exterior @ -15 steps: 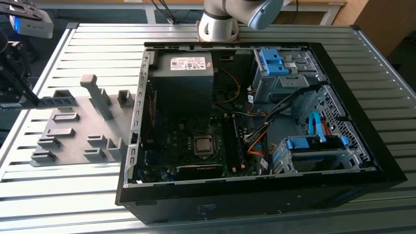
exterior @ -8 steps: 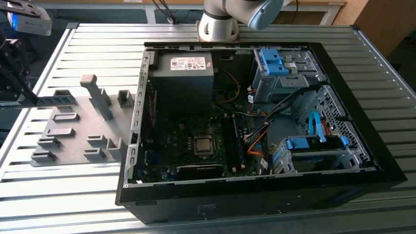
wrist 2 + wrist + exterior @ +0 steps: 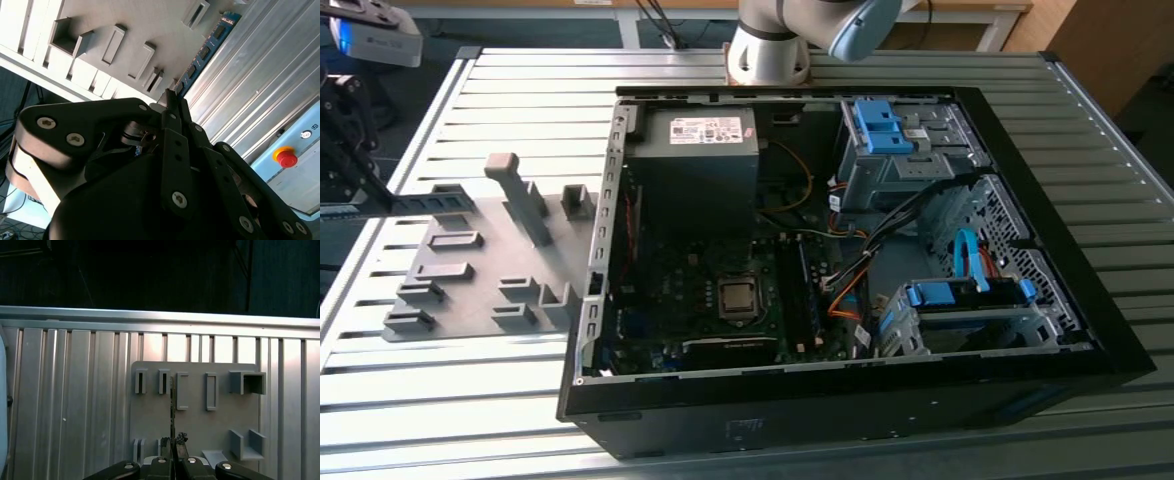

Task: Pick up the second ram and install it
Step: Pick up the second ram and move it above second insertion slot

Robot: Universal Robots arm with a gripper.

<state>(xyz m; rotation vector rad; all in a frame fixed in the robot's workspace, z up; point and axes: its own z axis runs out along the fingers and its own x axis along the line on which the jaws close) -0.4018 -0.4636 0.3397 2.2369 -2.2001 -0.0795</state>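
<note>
Clamping the second ram (image 3: 205,50), pincer (image 3: 171,96) aimed down over holder tray (image 3: 200,430)

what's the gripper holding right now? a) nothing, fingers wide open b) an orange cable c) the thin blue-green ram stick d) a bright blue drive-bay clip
c: in the second wrist view the gripper is shut on one end of the ram stick, which juts out above the grey holder tray.
</note>
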